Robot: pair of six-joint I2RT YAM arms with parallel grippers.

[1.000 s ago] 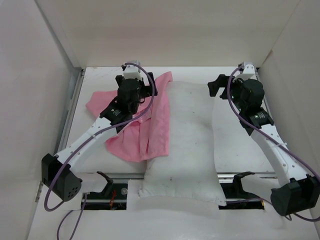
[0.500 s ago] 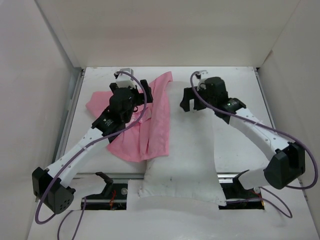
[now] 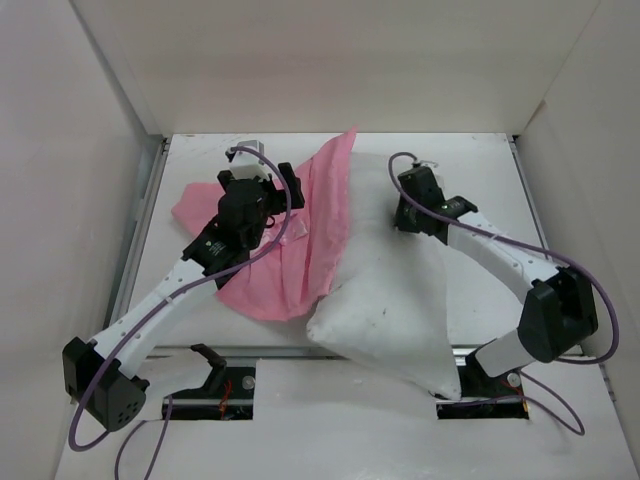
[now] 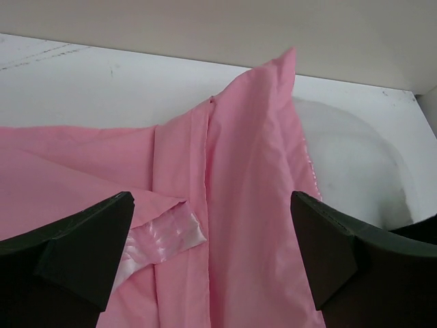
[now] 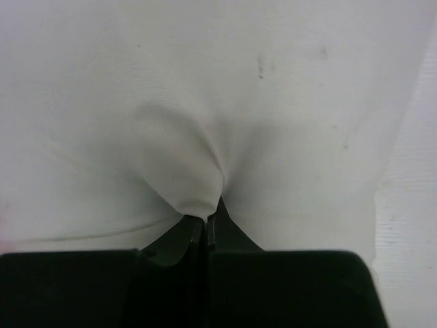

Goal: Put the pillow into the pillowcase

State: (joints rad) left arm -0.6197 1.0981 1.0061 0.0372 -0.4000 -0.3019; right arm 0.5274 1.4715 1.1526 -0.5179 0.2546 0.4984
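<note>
Our right hand (image 5: 205,222) is clamped tight on a small fold of the pillow (image 5: 205,102), and the white cloth puckers into a peak between the black fingers. In the overhead view that grip sits at the pillow's 12 o'clock end. From there the cushion runs toward 5 o'clock across the surface (image 3: 500,165). It is plump and faintly textured, seamed at its edges, with a few dark specks.

Our left hand (image 4: 212,260) hangs with its fingers spread wide, holding nothing, directly over the pillowcase (image 4: 239,171). That thin pink sleeve lies crumpled at the pillow's 9 o'clock side, and its far edge laps onto the pillow at 11 o'clock. Most of what shows is matte, with one shiny patch beside a folded hem.

We judge this an early step: the pillow is gripped, the case is not yet opened, and the pillow lies wholly outside it. We cannot pick out the mouth among the folds. Next the left hand must pinch a single layer there, so the slippery satin parts rather than bunches.
</note>
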